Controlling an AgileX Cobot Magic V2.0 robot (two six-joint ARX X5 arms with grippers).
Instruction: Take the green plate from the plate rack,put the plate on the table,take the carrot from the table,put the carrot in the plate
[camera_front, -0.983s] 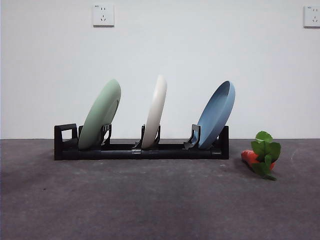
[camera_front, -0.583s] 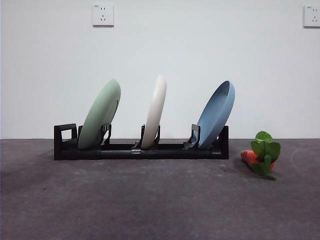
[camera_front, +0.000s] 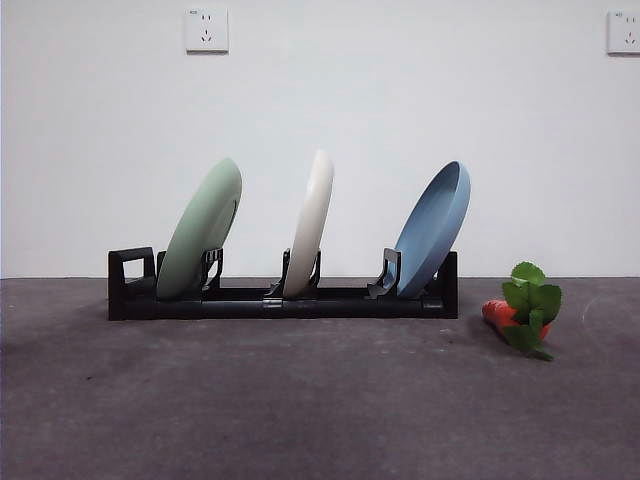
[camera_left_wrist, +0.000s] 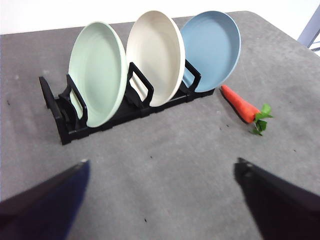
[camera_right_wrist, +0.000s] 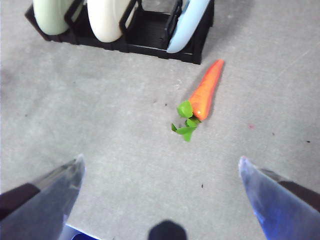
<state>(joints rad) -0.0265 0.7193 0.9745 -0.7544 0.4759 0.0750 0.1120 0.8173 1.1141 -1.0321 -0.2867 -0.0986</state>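
Dark grey bench (camera_front: 300, 400) before a white wall with two sockets; nothing on it differs from the frames of a second and half a second ago. Item one: green plate (camera_front: 200, 230), standing tilted in the end slot of the plate rack (camera_front: 280, 300), beside the rack's squared loop. Cream-white plate (camera_front: 310, 222) in the middle slot, light blue plate (camera_front: 433, 230) in the far slot. Item two: carrot (camera_right_wrist: 205, 90), lying flat on the bench just off the blue-plate end of the rack, apart from it, leaf tuft away from the rack. My left gripper (camera_left_wrist: 160, 170) hangs above the bench with jaws spread wide, facing the rack; I judge it the nearer arm for the green plate, whose face I see broadside. My right gripper (camera_right_wrist: 160, 170), likewise spread wide, hangs back from the carrot, long axis running away from it.
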